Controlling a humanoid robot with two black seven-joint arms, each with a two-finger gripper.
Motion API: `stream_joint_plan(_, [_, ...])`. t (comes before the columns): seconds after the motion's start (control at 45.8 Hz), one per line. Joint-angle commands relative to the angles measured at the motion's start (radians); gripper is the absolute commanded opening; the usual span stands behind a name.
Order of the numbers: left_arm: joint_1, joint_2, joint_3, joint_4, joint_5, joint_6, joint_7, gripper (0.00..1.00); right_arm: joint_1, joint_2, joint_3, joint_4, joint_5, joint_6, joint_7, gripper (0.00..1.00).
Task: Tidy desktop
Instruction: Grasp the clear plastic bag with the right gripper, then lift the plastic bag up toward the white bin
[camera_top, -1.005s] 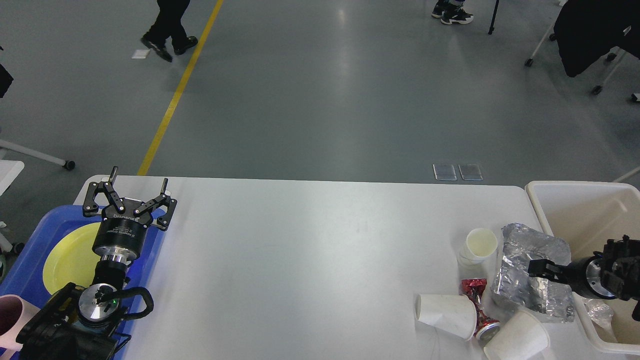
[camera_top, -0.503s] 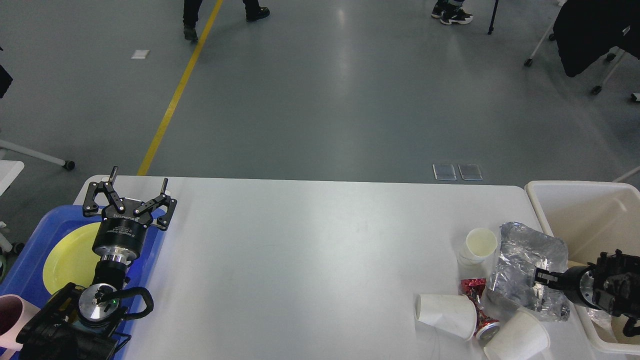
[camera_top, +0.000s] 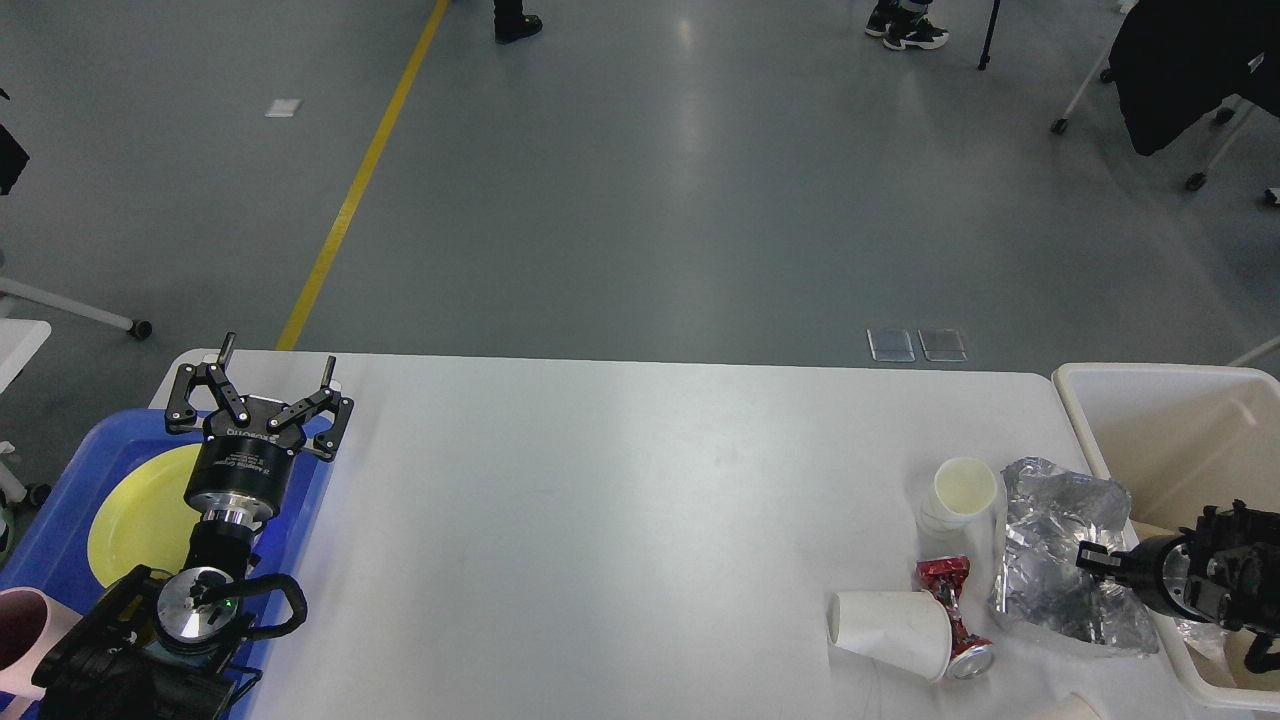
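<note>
The white desktop (camera_top: 620, 500) fills the lower view. My left gripper (camera_top: 278, 357) is open and empty, held over the far left corner beside a blue tray (camera_top: 60, 520). My right gripper (camera_top: 1092, 558) comes in from the right edge and is dark and small. It sits against a crumpled silver foil sheet (camera_top: 1060, 520), and I cannot tell whether it grips the sheet. Near the foil are an upright paper cup (camera_top: 964, 490), a paper cup on its side (camera_top: 890, 622) and a crushed red can (camera_top: 955, 615).
A cream bin (camera_top: 1170, 430) stands off the table's right end. The blue tray holds a yellow plate (camera_top: 135, 515). A pink cup (camera_top: 20, 630) is at the lower left. Another paper cup (camera_top: 1065, 708) shows only at the bottom edge. People's feet are on the far floor.
My right gripper has drawn back a little to the right and down. The foil has shifted and crumpled with it. The near right paper cup has slid almost out of view. The left arm is still.
</note>
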Motion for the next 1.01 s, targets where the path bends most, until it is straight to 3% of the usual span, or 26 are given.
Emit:
stream_joint_plan(0.0, [0.0,0.0,0.0,0.0,0.0,-0.001,0.0,0.96,0.035,-0.017,0.018,0.015,0.002,0.031,-0.001,0.0])
stream_joint_plan(0.35, [0.0,0.0,0.0,0.0,0.0,0.0,0.0,0.96,0.229,-0.12,0.052,0.114,0.002,0.133,-0.098,0.0])
stream_joint_plan(0.568, [0.0,0.0,0.0,0.0,0.0,0.0,0.0,0.96,0.379,-0.179,0.052,0.16,0.069,0.236,-0.113,0.0])
stream_joint_plan(0.765, [0.0,0.0,0.0,-0.002,0.0,0.0,0.0,0.96,0.52,-0.188,0.052,0.172,0.086,0.36,-0.231,0.0])
stream_joint_plan(0.896, [0.0,0.0,0.0,-0.002,0.0,0.0,0.0,0.96,0.692,-0.191,0.045,0.252,0.086,0.44,-0.311,0.0])
stream_joint_plan(0.983, [0.0,0.0,0.0,0.0,0.0,0.0,0.0,0.96,0.821,-0.191,0.025,0.317,0.086,0.485,-0.34,0.0])
